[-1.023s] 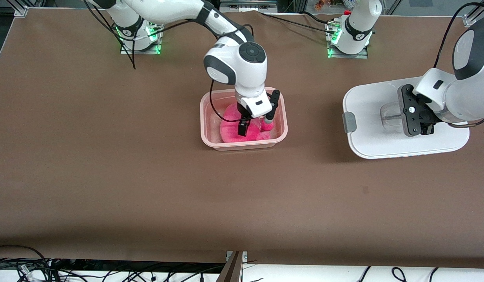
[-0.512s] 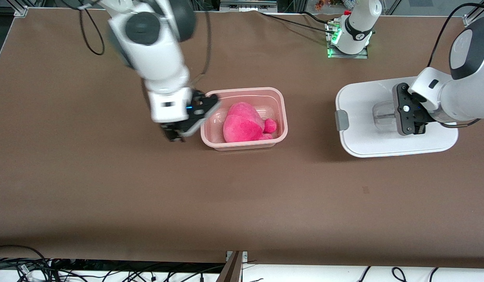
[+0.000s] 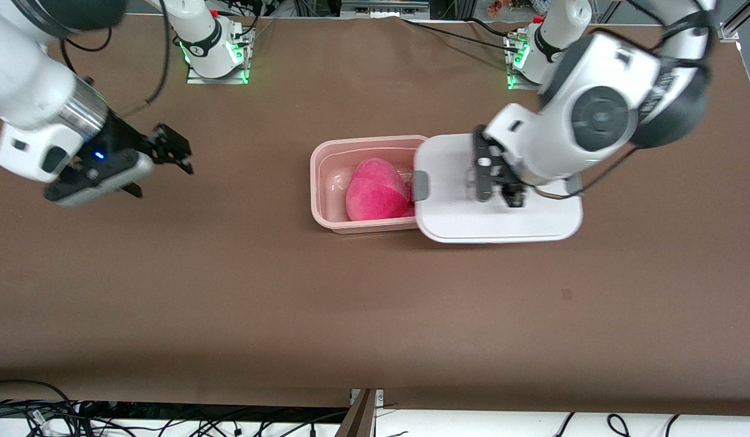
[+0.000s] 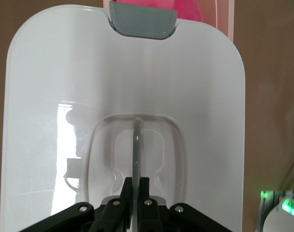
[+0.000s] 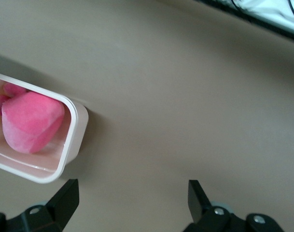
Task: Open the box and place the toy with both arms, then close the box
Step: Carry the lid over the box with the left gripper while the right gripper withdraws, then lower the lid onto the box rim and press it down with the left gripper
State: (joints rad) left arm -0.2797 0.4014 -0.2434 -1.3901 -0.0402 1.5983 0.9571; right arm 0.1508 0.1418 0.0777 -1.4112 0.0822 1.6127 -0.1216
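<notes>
At frame centre, the toy (image 3: 375, 197) is seen inside the box (image 3: 326, 182). The lid (image 3: 496, 212), overlapping the box's edge, is pinched at its handle (image 4: 137, 145) by the left gripper (image 3: 499, 185). The right gripper (image 3: 153, 161) is spread at upper left.

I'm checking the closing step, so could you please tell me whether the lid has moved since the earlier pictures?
Yes. The lid, held by the left claw, has moved toward the box and now overlaps its rim.

High front overview; close wrist views, left on lid, right on table and box (image 3: 338, 182).
</notes>
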